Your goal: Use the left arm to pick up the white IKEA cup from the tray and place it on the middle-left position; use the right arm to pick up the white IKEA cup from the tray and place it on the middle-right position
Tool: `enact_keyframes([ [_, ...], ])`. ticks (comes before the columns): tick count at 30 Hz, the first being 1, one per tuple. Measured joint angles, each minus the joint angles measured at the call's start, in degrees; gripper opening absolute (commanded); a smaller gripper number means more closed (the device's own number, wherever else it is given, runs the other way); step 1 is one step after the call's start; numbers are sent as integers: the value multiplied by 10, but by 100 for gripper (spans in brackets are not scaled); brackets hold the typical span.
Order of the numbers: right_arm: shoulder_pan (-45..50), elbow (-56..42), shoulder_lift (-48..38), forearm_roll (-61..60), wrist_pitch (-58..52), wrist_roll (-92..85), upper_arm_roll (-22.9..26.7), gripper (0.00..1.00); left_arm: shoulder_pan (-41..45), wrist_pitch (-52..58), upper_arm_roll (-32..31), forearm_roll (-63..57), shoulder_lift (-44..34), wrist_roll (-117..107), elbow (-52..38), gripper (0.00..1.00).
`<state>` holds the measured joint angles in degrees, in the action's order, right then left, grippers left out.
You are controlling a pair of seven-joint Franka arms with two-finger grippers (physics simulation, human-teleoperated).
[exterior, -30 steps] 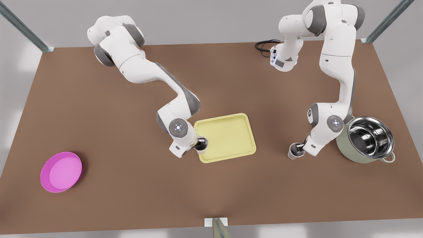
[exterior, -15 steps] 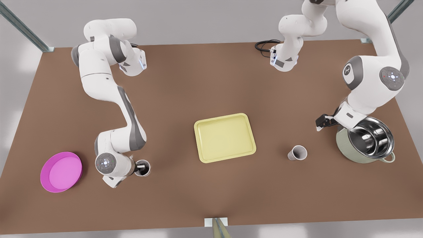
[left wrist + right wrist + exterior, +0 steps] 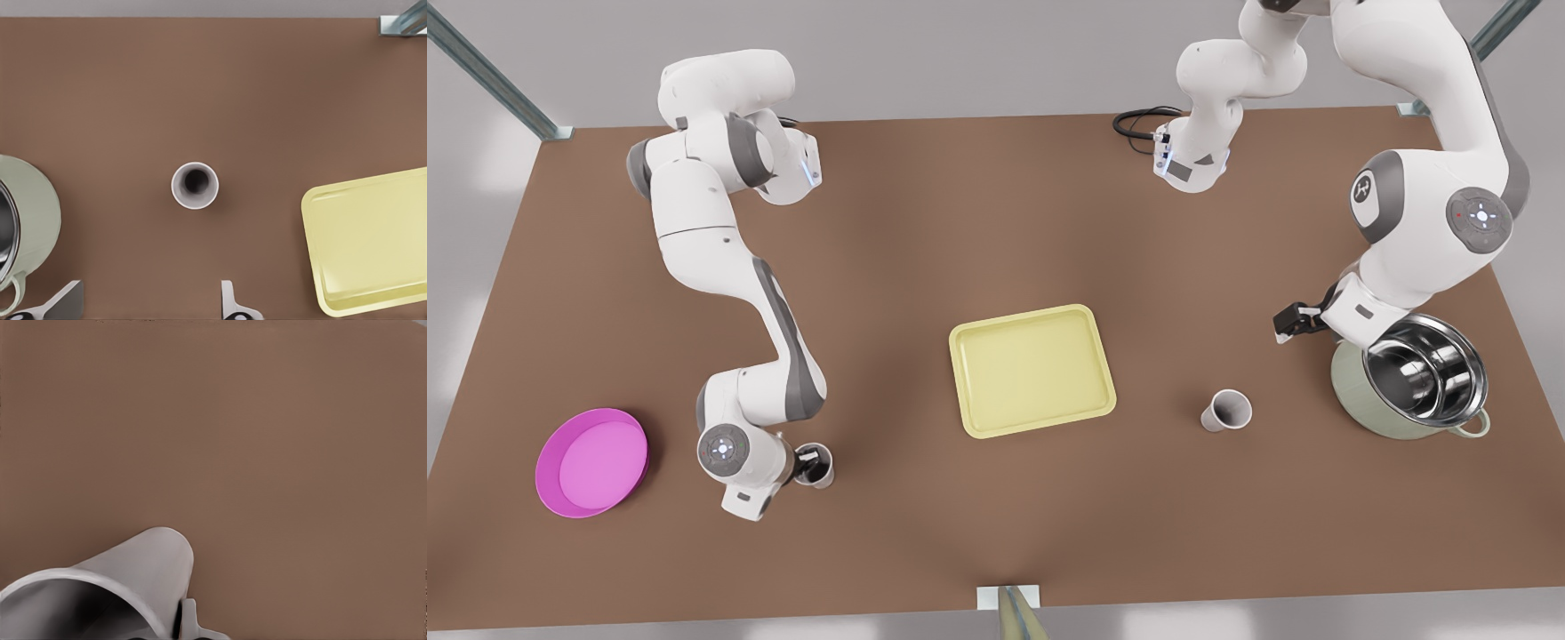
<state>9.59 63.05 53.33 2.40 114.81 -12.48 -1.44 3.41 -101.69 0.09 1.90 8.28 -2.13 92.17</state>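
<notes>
The pale yellow tray (image 3: 1032,369) lies bare at the table's middle. One white cup (image 3: 1227,410) stands upright on the brown tabletop toward the front view's right, apart from any gripper. My left gripper (image 3: 1294,322) hangs open above and behind it, beside the pot. From the left wrist view the cup (image 3: 195,185) is straight below, beyond the spread fingertips (image 3: 229,297), with the tray (image 3: 373,240) to one side. My right gripper (image 3: 811,464) is shut on the second white cup (image 3: 821,468) at the front view's left; a fingertip (image 3: 190,619) presses that cup's wall (image 3: 143,563).
A steel pot in a pale green shell (image 3: 1414,373) stands at the front view's right, close to the left gripper. A round magenta plate (image 3: 591,462) sits at the front left. A black cable (image 3: 1138,120) lies at the table's back edge.
The right gripper carried its cup off the tray to the front view's left, then slightly nearer the front. The left gripper let go of its cup and rose toward the pot.
</notes>
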Motion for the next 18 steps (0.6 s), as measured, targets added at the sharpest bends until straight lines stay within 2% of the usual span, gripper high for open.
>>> enact_keyframes([
  [2,0,0,0,1,4,-12,0,41,0,1,0,0,0,-1,0,100],
  [8,0,-1,-9,2,9,-42,2,46,0,2,0,1,0,-4,0,100],
  [12,2,-2,-93,-1,-36,-56,-1,54,-1,2,0,1,4,-5,0,100],
  [13,3,-3,-127,-1,-63,-57,-3,68,0,2,0,1,6,-6,0,100],
  [14,4,-3,-160,-2,-94,-58,-4,89,0,2,0,1,7,-6,0,100],
  [15,4,-3,-190,-1,-127,-56,-2,100,1,2,0,1,7,-6,0,100],
  [18,-4,-1,-253,27,-209,-48,12,100,5,3,-2,-1,7,-7,0,100],
])
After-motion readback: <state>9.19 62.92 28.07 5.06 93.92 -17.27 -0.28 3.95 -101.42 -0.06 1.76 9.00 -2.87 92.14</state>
